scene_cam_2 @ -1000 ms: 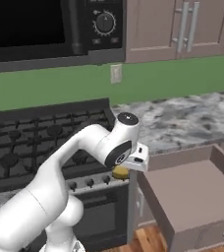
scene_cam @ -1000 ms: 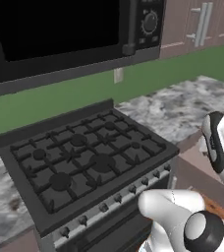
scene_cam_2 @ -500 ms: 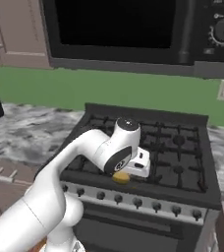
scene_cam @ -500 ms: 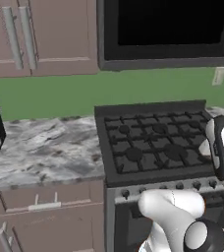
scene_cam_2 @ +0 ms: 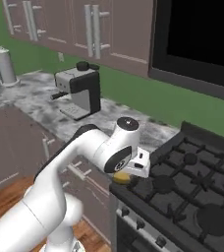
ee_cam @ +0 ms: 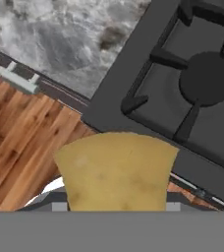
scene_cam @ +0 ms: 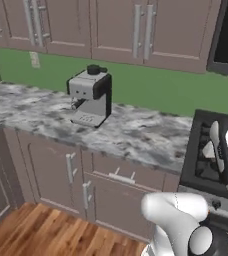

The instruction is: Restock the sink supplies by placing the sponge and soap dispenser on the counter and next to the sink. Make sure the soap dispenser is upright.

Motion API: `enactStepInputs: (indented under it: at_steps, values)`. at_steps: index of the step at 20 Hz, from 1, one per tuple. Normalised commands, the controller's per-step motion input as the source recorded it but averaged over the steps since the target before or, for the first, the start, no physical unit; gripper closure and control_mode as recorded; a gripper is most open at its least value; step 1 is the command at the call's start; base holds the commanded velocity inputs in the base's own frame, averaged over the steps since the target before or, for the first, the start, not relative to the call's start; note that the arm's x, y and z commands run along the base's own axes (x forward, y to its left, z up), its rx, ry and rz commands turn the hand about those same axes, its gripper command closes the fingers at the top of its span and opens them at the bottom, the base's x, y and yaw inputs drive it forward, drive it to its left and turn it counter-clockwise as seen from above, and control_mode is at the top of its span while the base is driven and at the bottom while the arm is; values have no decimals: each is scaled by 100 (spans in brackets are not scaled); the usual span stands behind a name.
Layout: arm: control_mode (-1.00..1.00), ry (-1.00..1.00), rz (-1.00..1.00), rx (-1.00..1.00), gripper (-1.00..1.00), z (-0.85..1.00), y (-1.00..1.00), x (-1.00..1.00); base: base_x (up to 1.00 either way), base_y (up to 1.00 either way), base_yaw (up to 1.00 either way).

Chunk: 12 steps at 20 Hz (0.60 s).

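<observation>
Over the stove's front corner: gripper [scene_cam_2: 125, 173] sits low beside the white wrist, just above the front left edge of the black stove [scene_cam_2: 182, 192].
Gripper state: clamped on the sponge; the finger tips themselves are hidden behind it in the hand view.
Sponge: yellow-orange block [ee_cam: 116, 170], large at the bottom centre of the hand view; in the right base view it peeks out as a small yellow patch [scene_cam_2: 121, 177] under the wrist.
Below the sponge: stove corner with a cast grate and one round burner [ee_cam: 208, 78], a strip of marbled worktop [ee_cam: 60, 37], a cabinet bar handle [ee_cam: 16, 80] and wood floor [ee_cam: 20, 133].
Worktop: grey-and-white marbled stone [scene_cam: 131, 132] running left from the stove over brown cabinets [scene_cam: 61, 175] with bar handles.
Coffee machine: silver and black [scene_cam: 90, 96], upright on the worktop, near the green wall; well apart from the gripper.
Canister: tall grey cylinder [scene_cam_2: 5, 66] upright at the far left end of the worktop in the right base view.
Wall: green backsplash with a white outlet plate [scene_cam: 34, 59].
Upper cabinets: brown doors with long metal handles [scene_cam: 141, 30].
Microwave: dark door [scene_cam_2: 202, 44] hanging above the stove.
Arm: white links rise from the base [scene_cam_2: 70, 187]; elbow part shows at lower right of the left base view [scene_cam: 186, 225].
Writing, brands: no label is legible on any appliance at this size.
</observation>
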Motion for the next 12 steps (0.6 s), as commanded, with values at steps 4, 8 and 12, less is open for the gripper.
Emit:
enactStepInputs:
  at_steps: [4,8,12]
  values:
    - [100,0,0,0,100,0,0,0,0,51,85]
    - [100,0,0,0,100,0,0,0,0,72,79]
    - [100,0,0,0,100,0,0,0,0,95,66]
